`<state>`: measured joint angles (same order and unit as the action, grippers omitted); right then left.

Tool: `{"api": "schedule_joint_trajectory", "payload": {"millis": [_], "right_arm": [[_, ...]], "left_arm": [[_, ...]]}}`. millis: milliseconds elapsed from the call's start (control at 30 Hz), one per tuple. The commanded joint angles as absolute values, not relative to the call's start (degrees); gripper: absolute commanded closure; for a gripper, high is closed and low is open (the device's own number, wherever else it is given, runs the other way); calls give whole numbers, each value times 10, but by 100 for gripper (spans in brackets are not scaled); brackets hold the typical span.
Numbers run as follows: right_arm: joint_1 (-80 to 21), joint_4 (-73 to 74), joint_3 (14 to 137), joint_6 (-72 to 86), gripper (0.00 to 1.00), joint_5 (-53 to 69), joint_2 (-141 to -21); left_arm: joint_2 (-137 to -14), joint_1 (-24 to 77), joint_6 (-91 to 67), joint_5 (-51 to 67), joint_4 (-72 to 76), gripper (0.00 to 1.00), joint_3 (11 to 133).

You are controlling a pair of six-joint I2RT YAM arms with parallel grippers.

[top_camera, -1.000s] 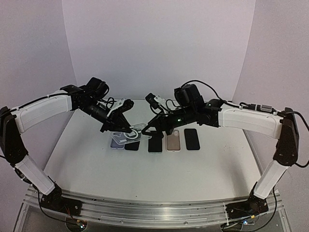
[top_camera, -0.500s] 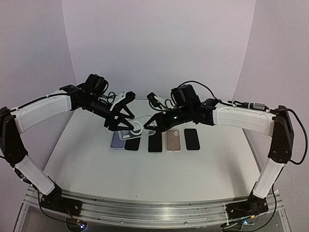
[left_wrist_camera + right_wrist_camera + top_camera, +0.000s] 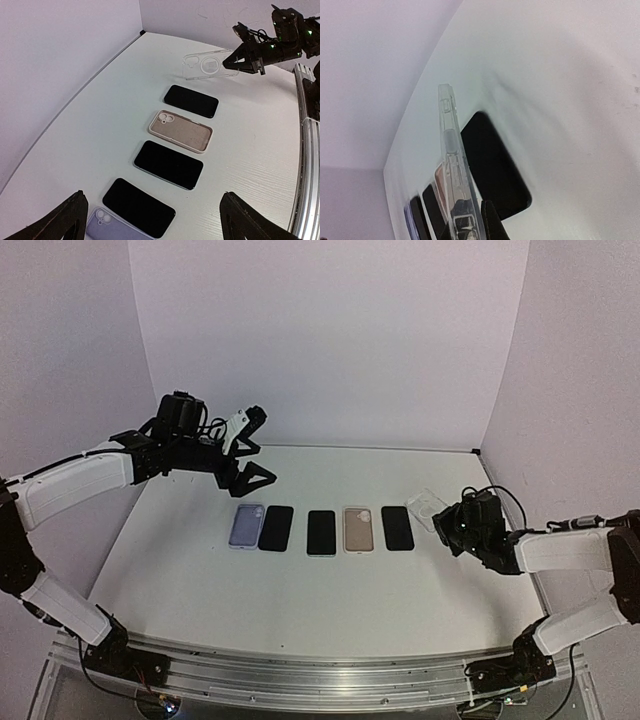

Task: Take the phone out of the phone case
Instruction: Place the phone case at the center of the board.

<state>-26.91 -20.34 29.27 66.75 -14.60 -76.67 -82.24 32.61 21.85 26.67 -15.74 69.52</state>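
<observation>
The clear phone case (image 3: 424,508) hangs empty and tilted above the table's right side, with my right gripper (image 3: 442,519) shut on one end. The left wrist view shows the case (image 3: 210,66) see-through, in the right gripper (image 3: 244,58). The right wrist view shows the case (image 3: 451,155) edge-on between my fingers (image 3: 492,227). Three bare black phones (image 3: 276,528) (image 3: 321,532) (image 3: 397,528) lie flat in a row. My left gripper (image 3: 247,447) is open and empty, raised above the row's left end; its jaws stand wide apart (image 3: 152,217).
A lilac case (image 3: 246,525) lies at the row's left end and a beige case (image 3: 358,529) between two black phones, both open side up. White walls close in the table at the back and sides.
My left gripper opened, let go of the clear case and drew back up to the left. My right gripper closed on the case and carried it from the centre to the table's right side.
</observation>
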Motion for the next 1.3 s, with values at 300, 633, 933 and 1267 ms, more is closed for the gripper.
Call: {"api": "schedule_joint_trajectory", "payload": {"millis": [300,633,933,1267], "right_arm": [[-256,-394,251,927,100,-315,-938],[-250,-423,290,953,100,-187,-1037],[-250,-365,276,1015,100,-203,-1032],[-250,-277,247,1000,100,-188,-975]], "left_arm": [[-775,325,175,244,-119,7,657],[-760,325,171,230,-107,7,638],[-760,325,172,225,-100,7,640],[-770,325,165,228,-83,7,642]]}}
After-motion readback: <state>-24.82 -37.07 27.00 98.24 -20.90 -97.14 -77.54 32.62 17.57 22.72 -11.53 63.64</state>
